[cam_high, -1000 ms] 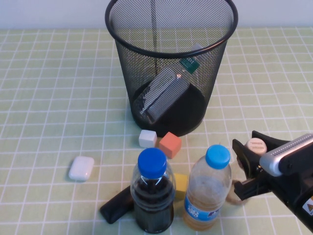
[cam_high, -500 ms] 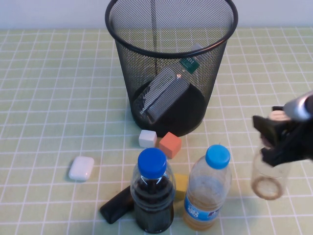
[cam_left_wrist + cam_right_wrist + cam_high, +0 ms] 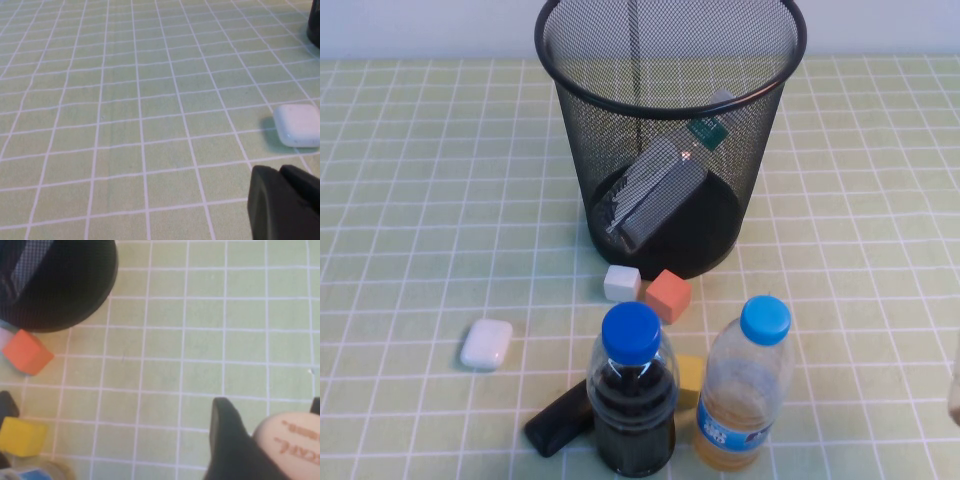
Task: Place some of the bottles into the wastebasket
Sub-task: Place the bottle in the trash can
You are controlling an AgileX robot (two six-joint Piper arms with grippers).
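- The wastebasket [image 3: 670, 130] stands at the far middle of the green checked table [image 3: 430, 200], and one clear bottle with a green label [image 3: 665, 185] lies tilted inside it, on the bottom
- In front of the basket there is a crowded group: a white cube [image 3: 621, 283] and an orange cube [image 3: 668, 296] just beside the base, then the dark-liquid bottle [image 3: 632, 400] and the yellowish-liquid bottle [image 3: 747, 400] upright near the front edge, with a yellow block [image 3: 688, 375] between them and a black object [image 3: 560, 420] lying at the left of them
- A white case [image 3: 486, 343] lies alone on the left; the far left and the right side of the table are free cloth
- The right gripper [image 3: 267, 440] is above the right side of the table; its jaws are partly apart and clamp around the pale cap of the short bottle [image 3: 295, 445]
- This grasp shows only in the right wrist view; the high view has only a pale sliver at its right edge
- The left gripper [image 3: 287, 205] hangs low over the cloth near the white case, fingers pressed together, holding nothing; the high view does not show it
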